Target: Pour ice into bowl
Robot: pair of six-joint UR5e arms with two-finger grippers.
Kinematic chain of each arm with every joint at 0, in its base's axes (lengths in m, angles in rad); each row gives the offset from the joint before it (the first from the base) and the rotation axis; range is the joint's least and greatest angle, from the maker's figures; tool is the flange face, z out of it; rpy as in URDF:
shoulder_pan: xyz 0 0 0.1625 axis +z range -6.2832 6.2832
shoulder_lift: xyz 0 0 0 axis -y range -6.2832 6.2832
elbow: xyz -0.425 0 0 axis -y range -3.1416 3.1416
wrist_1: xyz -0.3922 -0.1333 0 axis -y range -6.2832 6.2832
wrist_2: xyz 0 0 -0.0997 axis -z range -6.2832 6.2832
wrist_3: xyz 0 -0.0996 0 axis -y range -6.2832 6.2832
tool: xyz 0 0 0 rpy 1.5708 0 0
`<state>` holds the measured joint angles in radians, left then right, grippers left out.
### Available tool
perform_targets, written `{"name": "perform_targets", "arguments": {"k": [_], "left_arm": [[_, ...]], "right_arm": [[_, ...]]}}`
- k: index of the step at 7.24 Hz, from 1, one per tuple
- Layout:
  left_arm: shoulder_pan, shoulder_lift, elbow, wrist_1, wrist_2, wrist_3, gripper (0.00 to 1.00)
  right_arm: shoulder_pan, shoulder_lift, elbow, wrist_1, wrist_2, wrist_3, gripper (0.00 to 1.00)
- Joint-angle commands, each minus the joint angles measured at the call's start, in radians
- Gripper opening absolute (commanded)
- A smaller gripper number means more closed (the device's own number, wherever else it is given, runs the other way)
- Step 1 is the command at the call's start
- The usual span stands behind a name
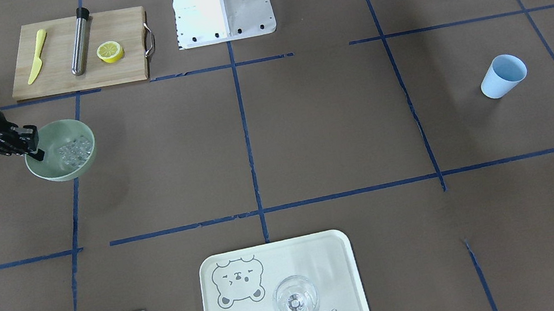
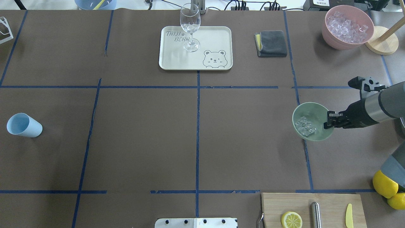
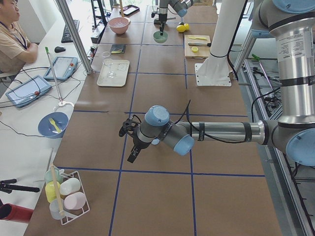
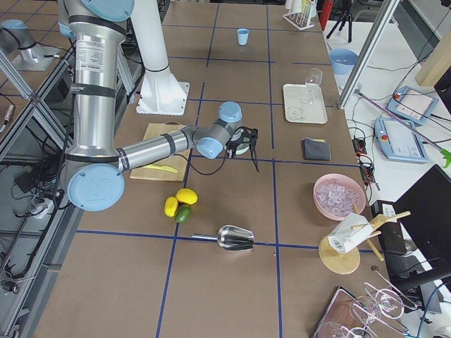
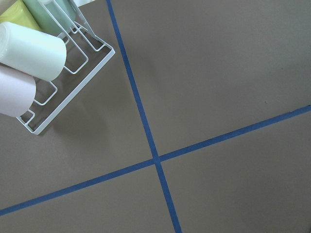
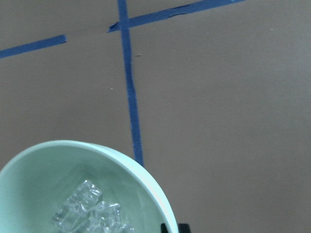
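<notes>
The mint-green bowl (image 2: 313, 110) hangs above the table at the robot's right, with its shadow on the brown cover below. My right gripper (image 2: 329, 122) is shut on the bowl's rim; it also shows in the front view (image 1: 34, 152). The ice (image 2: 304, 126), a small heap of clear cubes, lies inside the bowl (image 1: 62, 130) and shows in the right wrist view (image 6: 87, 208). My left gripper (image 3: 130, 142) shows only in the left side view, low over the table near the light blue cup (image 2: 23, 125); it is open.
A pink container of ice (image 2: 348, 27) stands far right. A tray (image 2: 171, 60) holds a wine glass (image 2: 190, 28), with a grey cloth (image 2: 271, 43) beside it. A cutting board (image 2: 329, 202), lemons (image 2: 384, 183), a metal scoop (image 4: 236, 238) and a cup rack (image 5: 43, 58) are about.
</notes>
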<state>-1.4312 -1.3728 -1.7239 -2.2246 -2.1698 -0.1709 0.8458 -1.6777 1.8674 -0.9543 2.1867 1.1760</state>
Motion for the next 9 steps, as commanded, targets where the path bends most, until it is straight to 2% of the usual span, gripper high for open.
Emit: {"name": "perform_targets", "arguments": {"k": [1,3,5,6,8,9], "left_arm": [[0.003,0.02,-0.002,0.0,-0.002,0.005,1.0],[0.003,0.028,-0.031,0.002,-0.002,0.005,1.0],[0.003,0.028,-0.039,0.002,-0.002,0.004,1.0],[0.003,0.028,-0.039,0.002,-0.002,0.002,1.0],[0.005,0.026,-0.037,0.002,-0.002,-0.001,1.0],[0.005,0.026,-0.039,0.002,-0.001,-0.002,1.0]], "right_arm": [[0.027,-0.056,-0.063,0.064,0.042,-0.024,0.0],[0.024,-0.054,-0.114,0.066,0.041,-0.024,0.0],[0.022,-0.051,-0.117,0.066,0.044,-0.024,0.0],[0.024,-0.054,-0.111,0.066,0.045,-0.019,0.99],[0.051,-0.057,-0.105,0.066,0.054,-0.026,1.0],[0.141,-0.057,-0.103,0.055,0.115,-0.071,1.0]]}}
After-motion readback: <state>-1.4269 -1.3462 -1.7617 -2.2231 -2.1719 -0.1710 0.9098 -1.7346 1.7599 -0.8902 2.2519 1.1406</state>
